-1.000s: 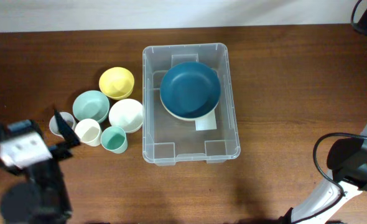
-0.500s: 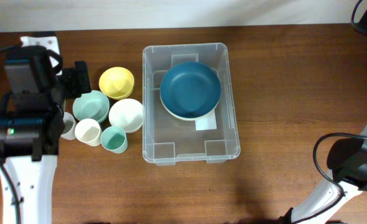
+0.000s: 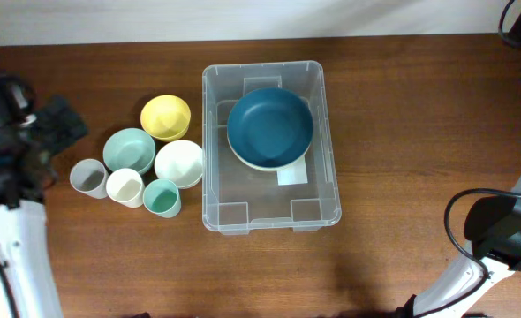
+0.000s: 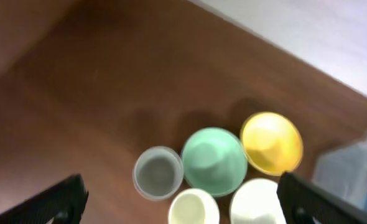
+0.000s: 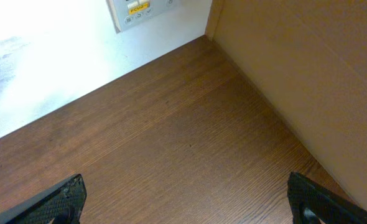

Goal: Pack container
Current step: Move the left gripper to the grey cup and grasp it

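Packing stands at an early stage, by my judgement. The container sits mid-desk, upright and open-topped. One blue bowl lies in its far half (a pale rim under it suggests a second bowl nested below; I cannot confirm this). Its near half is bare except for the label.

Six pieces wait outside, clustered just left of the container: yellow bowl, green bowl, white bowl, grey cup, cream cup and teal cup.

The left end effector is spread wide and empty, above that cluster. The right end effector is likewise wide and empty, over bare desk well apart from the container.
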Motion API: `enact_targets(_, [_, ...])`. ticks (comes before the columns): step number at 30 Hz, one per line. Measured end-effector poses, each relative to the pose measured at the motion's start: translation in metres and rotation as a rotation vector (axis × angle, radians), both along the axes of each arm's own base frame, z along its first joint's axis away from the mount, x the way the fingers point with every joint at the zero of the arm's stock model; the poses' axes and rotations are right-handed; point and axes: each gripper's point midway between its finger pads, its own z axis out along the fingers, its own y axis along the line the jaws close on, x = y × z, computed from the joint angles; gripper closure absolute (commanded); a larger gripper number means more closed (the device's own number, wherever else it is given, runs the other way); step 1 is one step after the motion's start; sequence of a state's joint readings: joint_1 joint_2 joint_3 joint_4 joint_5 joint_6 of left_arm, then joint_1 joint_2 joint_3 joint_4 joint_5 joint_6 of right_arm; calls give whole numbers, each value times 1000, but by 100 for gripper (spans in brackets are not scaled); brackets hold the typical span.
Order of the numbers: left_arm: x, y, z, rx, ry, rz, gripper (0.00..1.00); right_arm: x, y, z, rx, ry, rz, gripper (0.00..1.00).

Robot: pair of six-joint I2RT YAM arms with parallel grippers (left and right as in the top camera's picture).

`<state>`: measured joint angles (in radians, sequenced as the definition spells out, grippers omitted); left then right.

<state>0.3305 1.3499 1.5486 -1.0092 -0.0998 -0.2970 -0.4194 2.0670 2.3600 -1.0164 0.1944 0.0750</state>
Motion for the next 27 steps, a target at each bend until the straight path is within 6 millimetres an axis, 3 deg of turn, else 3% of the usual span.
enact_targets(5, [-6, 27, -42, -189, 83, 103, 1, 0, 0, 0, 0, 0, 0, 1])
enact_targets(17, [-1, 32, -136, -352, 362, 154, 3, 0, 0, 0, 0, 0, 0, 1])
enact_targets(21, [1, 33, -157, -377, 417, 160, 5, 0, 0, 0, 0, 0, 0, 1])
enact_targets(27, [1, 34, -178, -399, 473, 169, 17, 0, 0, 0, 0, 0, 0, 1])
